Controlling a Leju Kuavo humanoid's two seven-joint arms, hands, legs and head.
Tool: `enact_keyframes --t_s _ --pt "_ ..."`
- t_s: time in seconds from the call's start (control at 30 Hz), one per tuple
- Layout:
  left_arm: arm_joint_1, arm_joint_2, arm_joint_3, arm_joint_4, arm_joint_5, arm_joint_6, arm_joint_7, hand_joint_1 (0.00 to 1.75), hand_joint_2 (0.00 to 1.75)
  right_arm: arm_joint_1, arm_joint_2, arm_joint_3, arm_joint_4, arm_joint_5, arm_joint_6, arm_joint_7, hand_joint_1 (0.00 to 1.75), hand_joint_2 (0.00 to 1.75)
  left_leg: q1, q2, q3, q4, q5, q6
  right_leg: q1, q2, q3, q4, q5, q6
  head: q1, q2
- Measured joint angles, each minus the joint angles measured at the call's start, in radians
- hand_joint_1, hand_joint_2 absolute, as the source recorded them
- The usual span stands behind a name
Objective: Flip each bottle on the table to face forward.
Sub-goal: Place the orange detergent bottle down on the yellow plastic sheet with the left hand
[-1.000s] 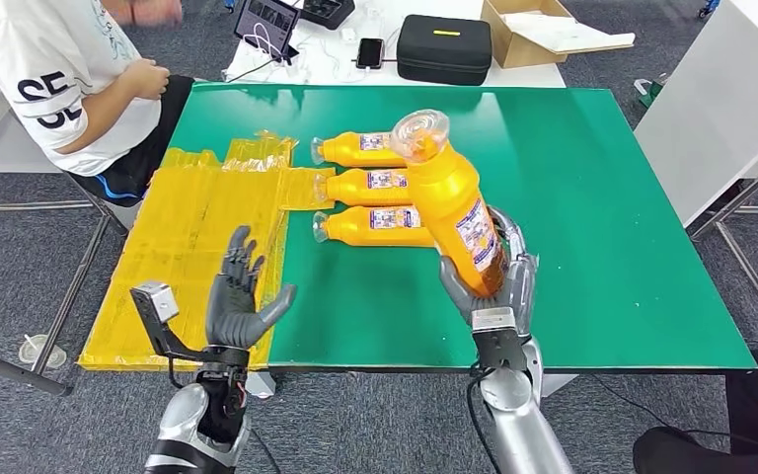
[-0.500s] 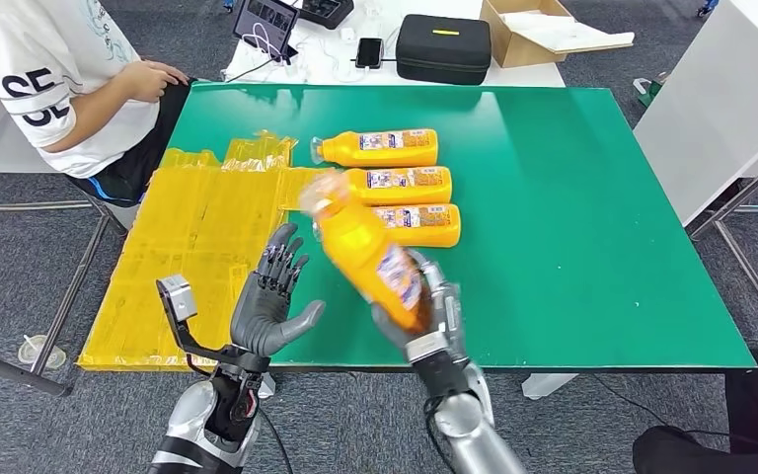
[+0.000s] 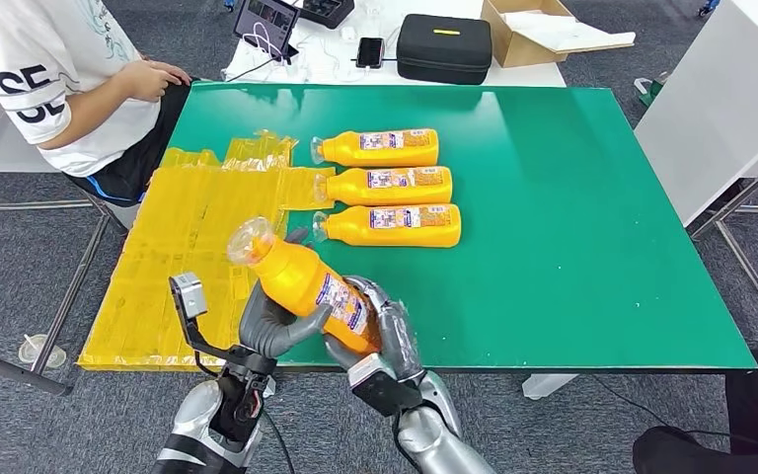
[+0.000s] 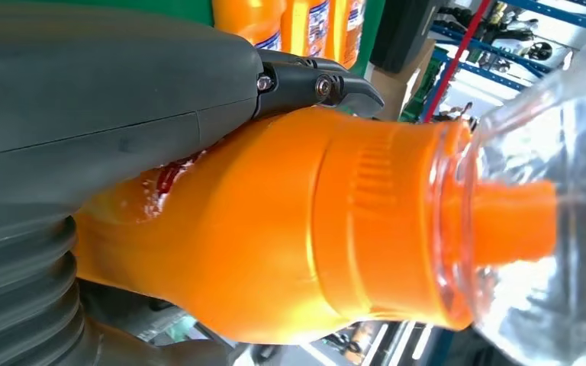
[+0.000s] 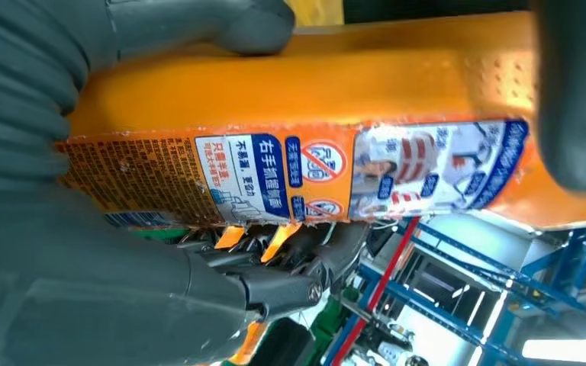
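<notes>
I've swung the orange bottle (image 3: 306,286) leftward; my right hand (image 3: 380,341) grips its base, and my left hand (image 3: 262,326) now is open at its shoulder. That looks like a handover for re-turning it.

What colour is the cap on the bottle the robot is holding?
The held bottle has a clear, see-through cap over an orange spout, best seen in the left wrist view.

Table's right half (image 3: 602,227) bare — bottles (image 3: 385,187) (three) left
</notes>
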Motion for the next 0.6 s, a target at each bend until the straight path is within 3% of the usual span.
enact_keyframes --t_s 0.47,0.5,0.6 --pt "0.0 0.025 0.01 0.048 0.059 -0.065 0.027 0.0 1.75 -0.055 0.022 0.015 0.177 0.076 0.002 -0.006 1.75 1.75 0.0 0.0 0.0 0.0 0.0 0.0 0.0 0.0 0.0 0.0 0.0 0.0 0.0 0.0" --pt "0.0 0.025 0.011 0.05 0.059 -0.065 0.027 0.08 1.75 -0.057 0.022 0.015 0.183 0.077 0.002 -0.006 1.75 1.75 0.0 0.0 0.0 0.0 0.0 0.0 0.0 0.0 0.0 0.0 0.0 0.0 0.0 0.0" --pt "0.0 0.028 0.011 0.055 0.051 -0.066 0.025 0.99 1.75 -0.062 0.025 0.015 0.197 0.083 0.004 -0.006 1.75 1.75 0.0 0.0 0.0 0.0 0.0 0.0 0.0 0.0 0.0 0.0 0.0 0.0 0.0 0.0"
